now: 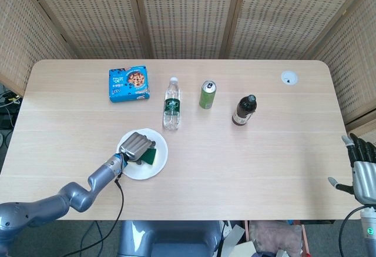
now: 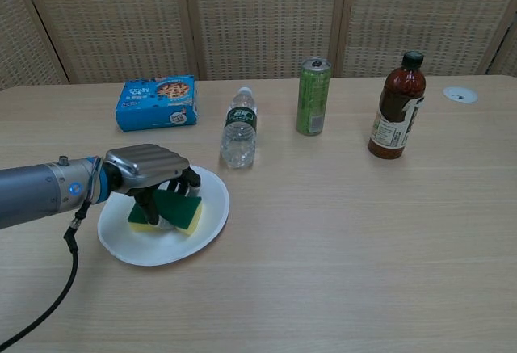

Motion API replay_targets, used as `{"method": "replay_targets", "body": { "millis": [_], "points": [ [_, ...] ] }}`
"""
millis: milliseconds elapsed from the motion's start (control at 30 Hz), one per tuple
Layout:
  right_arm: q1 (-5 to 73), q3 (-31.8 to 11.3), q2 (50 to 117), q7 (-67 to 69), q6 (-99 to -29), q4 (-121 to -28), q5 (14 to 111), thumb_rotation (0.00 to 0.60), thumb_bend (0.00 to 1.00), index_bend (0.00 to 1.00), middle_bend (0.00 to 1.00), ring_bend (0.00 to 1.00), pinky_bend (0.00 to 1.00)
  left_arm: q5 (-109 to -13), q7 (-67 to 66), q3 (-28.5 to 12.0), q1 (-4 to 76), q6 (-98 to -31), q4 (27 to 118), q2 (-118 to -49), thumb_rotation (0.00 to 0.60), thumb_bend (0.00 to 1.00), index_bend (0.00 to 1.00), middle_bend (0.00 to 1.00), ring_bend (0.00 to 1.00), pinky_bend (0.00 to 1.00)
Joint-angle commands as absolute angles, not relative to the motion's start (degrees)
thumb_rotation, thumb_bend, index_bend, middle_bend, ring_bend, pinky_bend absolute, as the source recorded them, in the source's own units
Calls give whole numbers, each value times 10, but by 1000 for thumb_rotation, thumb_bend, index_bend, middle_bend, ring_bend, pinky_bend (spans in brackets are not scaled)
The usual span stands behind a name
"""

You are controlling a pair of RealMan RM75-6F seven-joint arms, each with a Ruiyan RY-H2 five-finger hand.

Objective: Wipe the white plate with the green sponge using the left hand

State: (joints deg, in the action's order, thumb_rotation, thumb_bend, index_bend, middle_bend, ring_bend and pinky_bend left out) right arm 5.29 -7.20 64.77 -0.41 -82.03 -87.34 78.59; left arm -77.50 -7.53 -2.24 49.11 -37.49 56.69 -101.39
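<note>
Lower left of the frame, our left hand (image 2: 147, 169) curls its fingers (image 2: 149, 204) around the green sponge (image 2: 176, 210), pressing it onto the white plate (image 2: 198, 231) to scrub; our right hand (image 1: 362, 174) idles, spread and empty.

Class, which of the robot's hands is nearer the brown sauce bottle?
Right. The right hand hangs off the table's right edge, nearer the brown sauce bottle; the left hand holds the green sponge far left.

My left hand (image 2: 147, 172) has a ribbed silver-grey back and black fingers, joined by a blue-ringed wrist to a smooth grey metallic arm (image 2: 36, 195). A thin black cable (image 2: 66, 266) hangs off that wrist. My right hand (image 1: 363, 173) looks grey with dark fingers.
</note>
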Motion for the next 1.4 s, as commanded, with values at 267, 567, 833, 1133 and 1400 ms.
{"method": "replay_targets", "body": {
  "millis": [267,567,833,1133,1400],
  "points": [
    [53,-72,647,0,-820,-871,786,600,0,35,0,0,0,-760,-101,-40,492,-395,622,-992,600,100,622,484,448,574],
    [54,-71,649,-9,-820,-874,788,600,0,35,0,0,0,-754,-93,-51,490,-406,649,-954,600,100,622,484,448,574],
    [54,-72,649,-12,-817,-875,784,600,0,35,0,0,0,-760,-76,-34,482,-399,663,-925,600,100,622,484,448,574],
    [54,-72,648,-12,-817,-877,783,600,0,35,0,0,0,-772,-53,-14,479,-382,650,-941,600,100,615,436,441,504],
    [55,-73,647,-7,-814,-875,780,600,0,35,0,0,0,-787,-49,-6,481,-384,654,-947,600,99,601,204,219,292]
  ]
}}
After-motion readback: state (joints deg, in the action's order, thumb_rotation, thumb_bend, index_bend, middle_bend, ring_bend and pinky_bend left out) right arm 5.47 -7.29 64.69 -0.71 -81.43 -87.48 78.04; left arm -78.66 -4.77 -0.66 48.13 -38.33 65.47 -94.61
